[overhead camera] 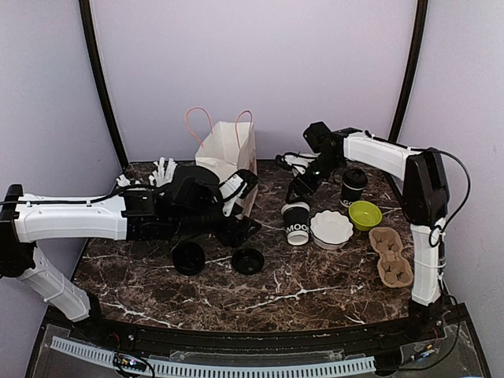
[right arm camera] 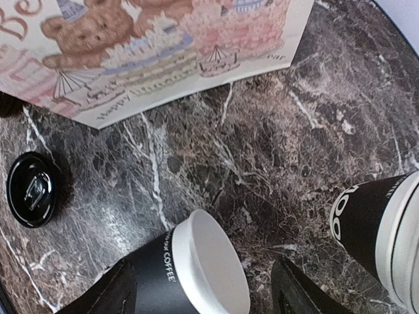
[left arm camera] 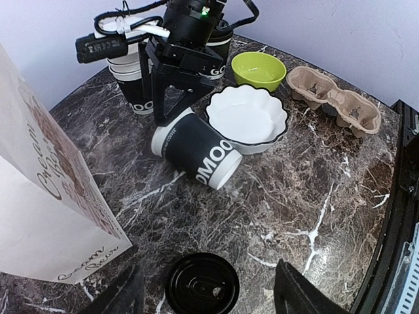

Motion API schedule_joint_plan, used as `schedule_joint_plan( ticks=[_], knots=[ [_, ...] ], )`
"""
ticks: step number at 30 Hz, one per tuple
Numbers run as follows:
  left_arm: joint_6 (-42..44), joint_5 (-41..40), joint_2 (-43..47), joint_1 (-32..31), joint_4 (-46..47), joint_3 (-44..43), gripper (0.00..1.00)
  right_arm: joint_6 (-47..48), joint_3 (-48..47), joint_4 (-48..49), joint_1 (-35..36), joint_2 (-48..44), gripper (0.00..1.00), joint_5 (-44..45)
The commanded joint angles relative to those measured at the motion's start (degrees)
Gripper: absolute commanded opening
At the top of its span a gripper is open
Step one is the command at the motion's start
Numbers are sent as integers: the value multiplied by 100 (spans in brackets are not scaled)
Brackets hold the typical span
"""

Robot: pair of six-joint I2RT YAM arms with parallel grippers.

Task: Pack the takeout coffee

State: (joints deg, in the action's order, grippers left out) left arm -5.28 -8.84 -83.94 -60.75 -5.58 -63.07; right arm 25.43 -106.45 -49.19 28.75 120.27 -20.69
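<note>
Left gripper (overhead camera: 240,231) hangs beside the paper bag (overhead camera: 228,153), above a loose lid (overhead camera: 248,261). The right gripper (overhead camera: 299,191) sits over a fallen cup (overhead camera: 297,224). The lidded coffee cup (overhead camera: 353,187) stands upright on the counter (overhead camera: 315,291) behind a green bowl (overhead camera: 365,214).

Left wrist view: its fingers are spread and empty.

Right wrist view: its fingers are spread either side of the fallen cup, not pinching.
</note>
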Motion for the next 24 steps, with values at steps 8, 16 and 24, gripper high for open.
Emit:
schedule_joint_plan(
  ticks=[8,16,24],
  knots=[
    [-3,97,356,-7,221,332,69,911,-501,-1678,-124,344,53,-882],
    [97,152,301,-7,245,327,69,1080,-304,-2315,-120,325,39,-1214],
    [69,212,323,-7,249,382,69,1280,-132,-2658,-98,328,37,-1363]
  ],
)
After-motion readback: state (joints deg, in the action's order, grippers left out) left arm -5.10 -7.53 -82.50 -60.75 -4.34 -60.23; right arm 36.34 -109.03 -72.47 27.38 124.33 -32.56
